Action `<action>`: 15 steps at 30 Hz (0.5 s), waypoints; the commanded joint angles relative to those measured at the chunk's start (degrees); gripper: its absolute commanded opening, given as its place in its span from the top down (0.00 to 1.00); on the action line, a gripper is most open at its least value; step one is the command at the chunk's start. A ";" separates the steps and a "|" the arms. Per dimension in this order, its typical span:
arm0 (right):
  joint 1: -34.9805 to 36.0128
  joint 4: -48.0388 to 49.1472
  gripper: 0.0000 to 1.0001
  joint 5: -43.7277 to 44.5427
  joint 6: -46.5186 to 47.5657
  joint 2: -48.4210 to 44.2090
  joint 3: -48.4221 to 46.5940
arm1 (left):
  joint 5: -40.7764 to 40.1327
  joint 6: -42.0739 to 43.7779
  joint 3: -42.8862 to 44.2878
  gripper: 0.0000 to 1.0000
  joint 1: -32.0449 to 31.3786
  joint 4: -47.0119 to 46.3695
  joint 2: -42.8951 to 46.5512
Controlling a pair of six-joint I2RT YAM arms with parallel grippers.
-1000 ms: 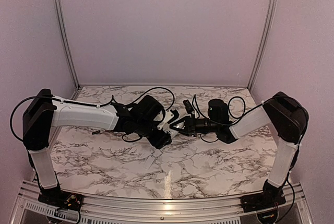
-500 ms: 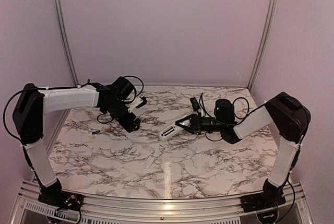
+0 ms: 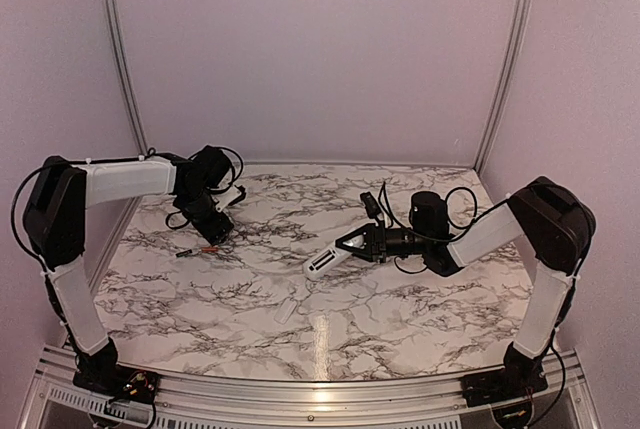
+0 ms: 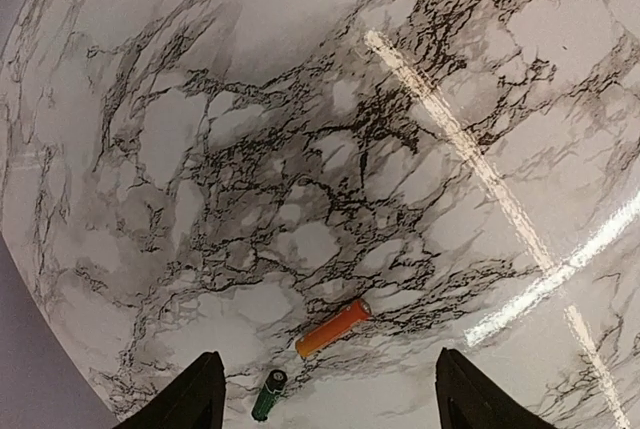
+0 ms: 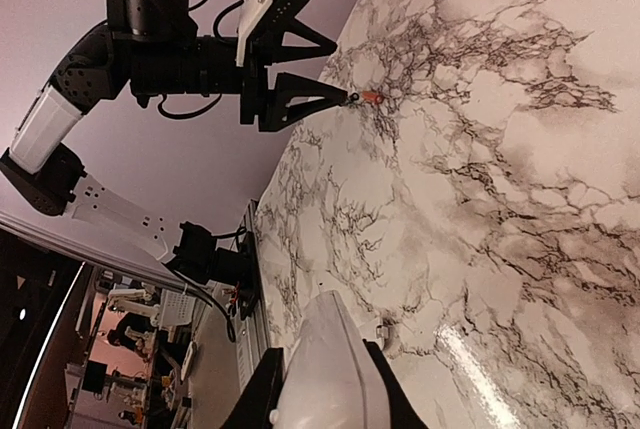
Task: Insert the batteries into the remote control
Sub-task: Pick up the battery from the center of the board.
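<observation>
The white remote control (image 3: 325, 261) is held at one end by my right gripper (image 3: 352, 245), which is shut on it just above the table's middle; it fills the bottom of the right wrist view (image 5: 330, 369). Two batteries lie on the marble at the left: an orange one (image 4: 332, 328) and a dark green one (image 4: 268, 395), seen from above as a thin orange-red sliver (image 3: 203, 249). My left gripper (image 4: 330, 404) is open and empty, hovering above them with its fingers (image 4: 195, 399) wide on either side. It also shows in the right wrist view (image 5: 310, 74).
A small flat white cover plate (image 3: 287, 309) lies on the marble (image 3: 400, 309) near the front middle and shows in the right wrist view (image 5: 383, 330). Metal posts stand at the back corners, and the table's left edge is close to the batteries.
My left arm has swung away from the remote to the back left and now hovers over the batteries. My right gripper still holds the remote, shifted slightly.
</observation>
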State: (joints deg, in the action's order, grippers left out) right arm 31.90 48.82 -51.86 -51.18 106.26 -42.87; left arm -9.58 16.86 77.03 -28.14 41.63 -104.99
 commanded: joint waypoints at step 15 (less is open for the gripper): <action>0.14 0.80 1.00 -1.78 -0.16 -0.10 -1.85 | -2.27 5.82 0.56 0.38 2.97 0.56 -5.92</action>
State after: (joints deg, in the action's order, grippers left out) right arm 31.90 48.82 -52.53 -51.18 106.26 -42.94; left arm -12.34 21.15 76.99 -25.91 42.28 -108.86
